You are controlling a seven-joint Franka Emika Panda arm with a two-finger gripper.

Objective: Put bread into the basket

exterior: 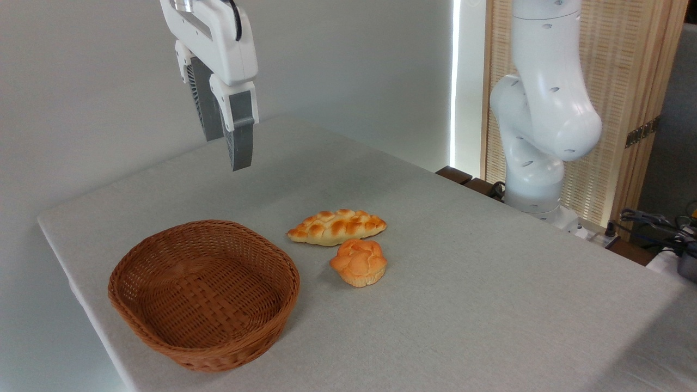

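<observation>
The bread, a small round orange-golden bun with a knotted top, lies on the grey table just right of the basket. The basket is a wide, shallow brown wicker oval at the front left, with nothing inside it. My gripper hangs high above the table, behind the basket and well to the left of the bun. Its grey fingers point down with a gap between them, open and holding nothing.
A longer braided loaf lies just behind the bun. The arm's white base stands at the table's back right, with cables and dark gear at the far right. The table's left edge runs close to the basket.
</observation>
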